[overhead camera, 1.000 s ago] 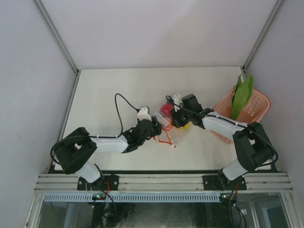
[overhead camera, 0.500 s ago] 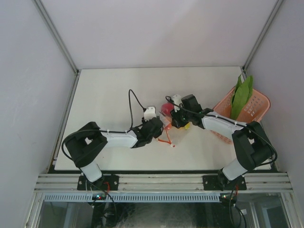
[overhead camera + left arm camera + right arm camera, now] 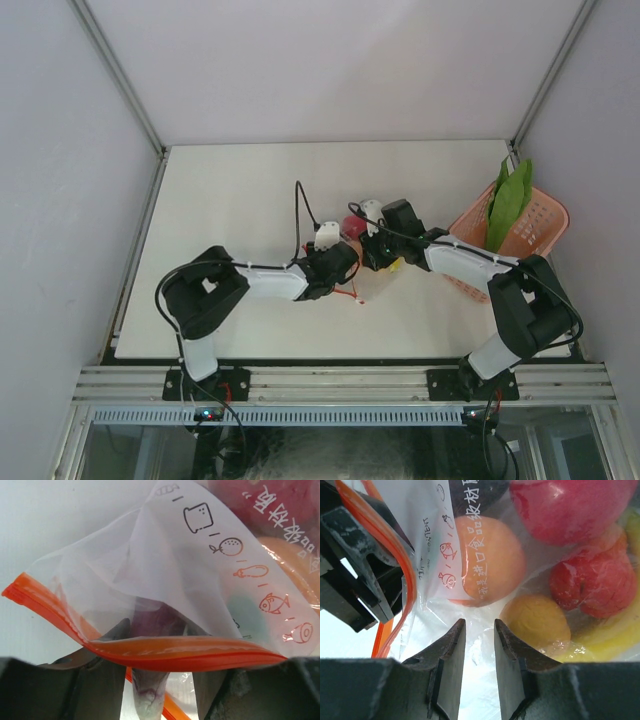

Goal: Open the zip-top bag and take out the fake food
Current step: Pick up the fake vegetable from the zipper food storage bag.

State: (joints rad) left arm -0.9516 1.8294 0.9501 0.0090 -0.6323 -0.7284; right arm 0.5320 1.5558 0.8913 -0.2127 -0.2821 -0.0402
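The white table (image 3: 230, 200) stretches out under both my arms. At its right side stands the pink basket (image 3: 548, 215), and the long leafy green (image 3: 510, 200) sticks up out of it. The clear bag (image 3: 150, 565) lies near the middle of the table, left of the basket and between my two grippers. Through its film I see a big red fruit (image 3: 570, 505), an orange fruit (image 3: 487, 555) beside it, a smaller red piece (image 3: 592, 582), a yellow-orange ball (image 3: 535, 620), a yellow banana (image 3: 615, 635) at the edge and something dark (image 3: 475, 490) at the top. The orange zipper strip (image 3: 190, 655) runs across in front of my left gripper (image 3: 159, 645), and a second orange line shows below it. That gripper is spread wide, and a purple piece of fake food with a pale tip is in the gap without filling it. My right gripper (image 3: 479, 625) has its fingers drawn near each other with a narrow gap. Bag film lies in that gap, but I cannot tell whether I am pinching it.
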